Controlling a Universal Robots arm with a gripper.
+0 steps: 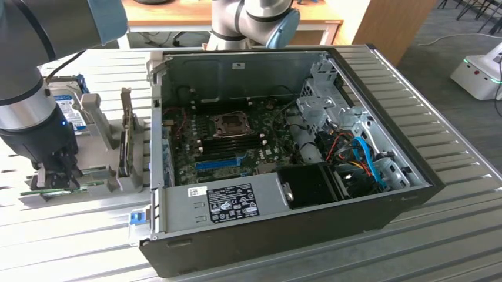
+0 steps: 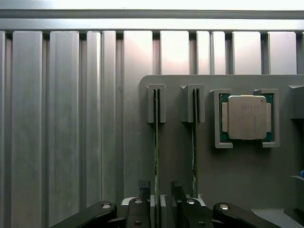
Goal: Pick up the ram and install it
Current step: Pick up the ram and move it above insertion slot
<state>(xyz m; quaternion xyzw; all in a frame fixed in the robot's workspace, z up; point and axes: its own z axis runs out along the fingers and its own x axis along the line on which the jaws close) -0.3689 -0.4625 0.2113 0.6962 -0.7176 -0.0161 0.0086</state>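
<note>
1. Tabletop (image 1: 462, 229): open computer case (image 1: 314, 235) sits at centre. Nothing is installed yet.
2. Grey holder (image 1: 98, 120): at 9 o'clock of the case in the exterior view.
3. End effector (image 2: 160, 185): lowered over the holder, jaws spread, straddling one stick, pinching nothing.
4. The ram (image 2: 156, 137): on edge in its holder slot, second stick (image 2: 194, 137) just beside it. Pick-up not yet made.

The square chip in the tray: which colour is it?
The chip is silver with a green edge, best seen in the wrist view.
</note>
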